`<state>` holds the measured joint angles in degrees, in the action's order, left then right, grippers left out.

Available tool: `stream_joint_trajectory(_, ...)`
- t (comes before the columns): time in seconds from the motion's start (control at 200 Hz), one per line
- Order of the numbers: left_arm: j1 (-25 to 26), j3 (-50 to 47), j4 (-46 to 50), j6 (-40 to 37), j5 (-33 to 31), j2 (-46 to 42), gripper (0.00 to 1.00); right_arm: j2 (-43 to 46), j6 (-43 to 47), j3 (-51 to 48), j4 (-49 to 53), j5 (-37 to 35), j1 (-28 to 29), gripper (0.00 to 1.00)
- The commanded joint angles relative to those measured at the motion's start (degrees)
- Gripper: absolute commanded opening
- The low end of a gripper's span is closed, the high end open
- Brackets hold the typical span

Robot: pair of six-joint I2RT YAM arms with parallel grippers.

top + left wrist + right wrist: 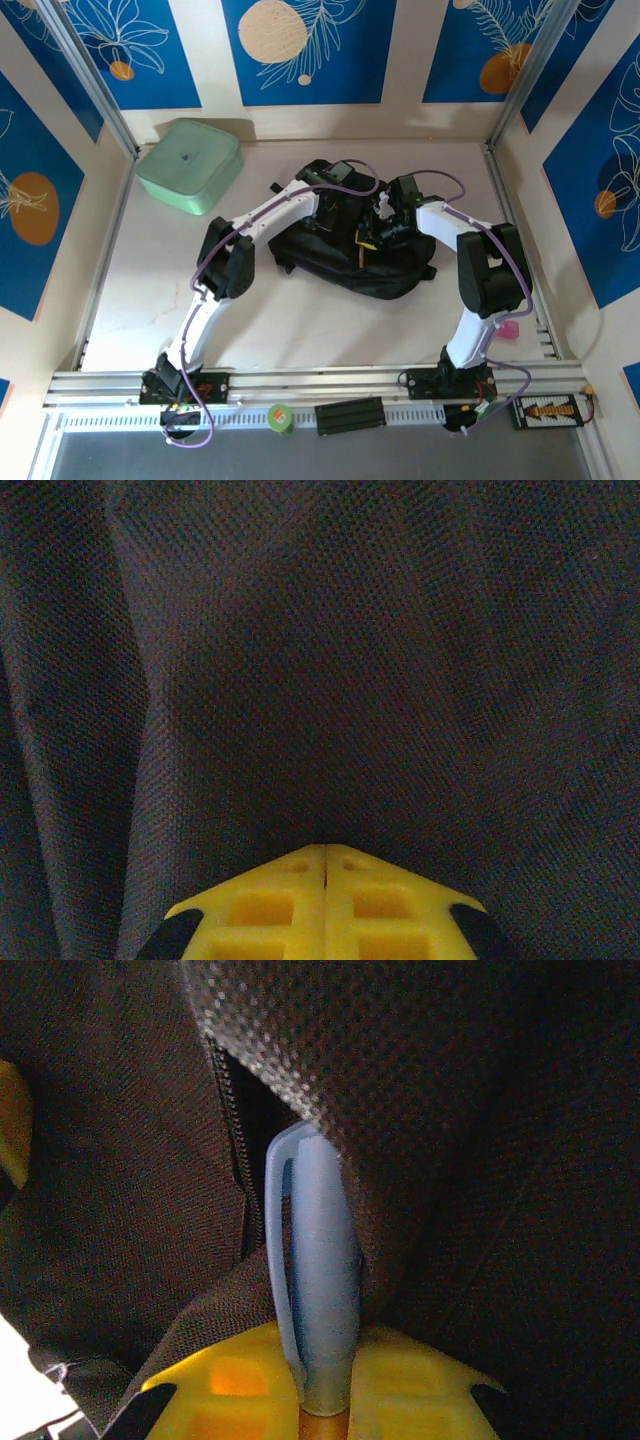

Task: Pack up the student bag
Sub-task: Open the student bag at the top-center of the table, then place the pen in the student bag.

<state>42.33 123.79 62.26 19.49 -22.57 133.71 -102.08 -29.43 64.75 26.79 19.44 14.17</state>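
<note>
The student bag (pixel 345 262), a black soft fabric backpack, lies in the middle of the table. My left gripper (pixel 326 220) is down on its top. In the left wrist view its yellow fingers (pixel 270 900) are pressed together, shut, with their tips against the bag's dark weave (pixel 330 680); I see nothing between them. My right gripper (pixel 328 1352) is shut on a pen (pixel 318 1260) with a light blue clip cap and an orange barrel. The cap points into the gap beside the bag's zipper (pixel 236 1150). From above, the right gripper (pixel 380 230) sits over the bag's right half.
A mint-green square lidded box (pixel 190 165) stands at the back left. A small pink thing (pixel 510 330) lies by the right arm. A green roll (pixel 281 417) and a black block (pixel 350 413) rest on the front rail. Metal frame posts and walls enclose the table.
</note>
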Motion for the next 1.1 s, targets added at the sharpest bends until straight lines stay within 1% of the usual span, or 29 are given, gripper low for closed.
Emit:
stream_joint_trajectory(0.0,-1.20,-1.58,3.13,0.88,-0.39,1.77,0.06,1.81,-0.19,-1.49,2.11,-4.27,-1.39,0.08)
stream_joint_trajectory(0.085,-2.03,-2.95,2.84,1.77,0.34,0.56,0.07,3.25,-0.28,-2.62,1.90,-4.19,-2.93,0.08)
stream_joint_trajectory(0.145,-2.33,-3.14,2.52,1.97,1.60,-0.63,0.10,3.73,0.28,-2.96,1.89,-2.84,-3.78,0.09)
stream_joint_trajectory(0.215,-2.25,-1.96,1.71,1.35,5.01,-2.20,0.14,4.28,1.37,-2.66,1.99,-1.26,-3.80,0.09)
stream_joint_trajectory(0.29,-2.30,-1.53,-0.59,0.61,9.68,-4.00,0.17,5.80,1.34,-2.52,1.13,1.20,-3.80,0.09)
stream_joint_trajectory(0.36,-2.33,-1.04,-1.10,0.90,11.01,-4.67,0.18,7.62,0.27,-2.29,0.29,1.91,-3.89,0.09)
stream_joint_trajectory(0.44,-2.32,-1.03,-0.74,1.26,11.15,-4.94,0.18,10.57,-1.37,-2.08,-0.30,0.70,-4.01,0.09)
stream_joint_trajectory(0.535,-2.49,-2.45,-1.27,1.35,10.97,-4.87,0.18,14.62,-3.84,-3.33,-2.07,-3.32,-4.58,0.10)
stream_joint_trajectory(0.62,-2.78,-3.11,-0.76,1.71,10.92,-4.05,0.18,15.86,-4.08,-3.24,-1.96,-5.74,-5.14,0.10)
stream_joint_trajectory(0.835,-3.94,-6.37,-1.30,3.29,9.58,-3.67,0.17,12.13,-2.50,0.92,1.69,-10.17,-4.18,0.10)
stream_joint_trajectory(0.925,-4.63,-8.76,-2.17,4.55,9.42,-4.19,0.16,8.46,-1.44,4.86,4.45,-12.60,-3.38,0.11)
stream_joint_trajectory(1.0,-5.19,-10.55,-2.88,5.65,9.82,-4.73,0.15,4.37,-0.04,8.21,8.47,-16.42,-1.78,0.11)
stream_joint_trajectory(1.095,-5.60,-12.56,-4.12,6.35,10.60,-5.64,0.13,1.28,0.60,9.52,10.71,-19.66,-0.47,0.16)
